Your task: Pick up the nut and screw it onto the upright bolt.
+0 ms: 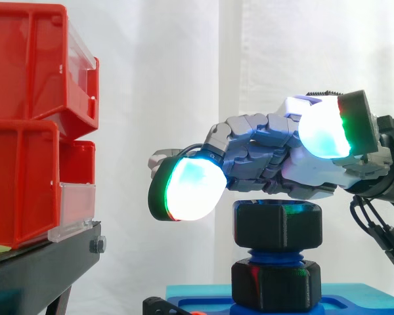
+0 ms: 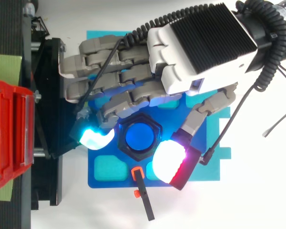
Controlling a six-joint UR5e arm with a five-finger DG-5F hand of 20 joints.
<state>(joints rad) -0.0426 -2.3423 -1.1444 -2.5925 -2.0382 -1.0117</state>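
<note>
A black hex nut (image 1: 277, 223) sits on the upright blue bolt (image 2: 140, 136), whose thread (image 1: 276, 254) shows below it. A second black nut (image 1: 276, 285) sits lower, at the bolt's foot. My hand (image 1: 269, 154) hovers just above the upper nut, open, with its fingers stretched out to the left. From above, the hand (image 2: 200, 43) is just beyond the far side of the nut (image 2: 155, 128). One glowing fingertip (image 2: 96, 137) lies left of the nut and the thumb pad (image 2: 169, 161) lies to its right, both apart from it.
The bolt stands on a blue base plate (image 2: 205, 167) with pale cyan recesses. A black tool with an orange clip (image 2: 142, 193) lies at the plate's near edge. Red bins (image 1: 26, 131) on a black stand (image 1: 46, 262) rise close on the left.
</note>
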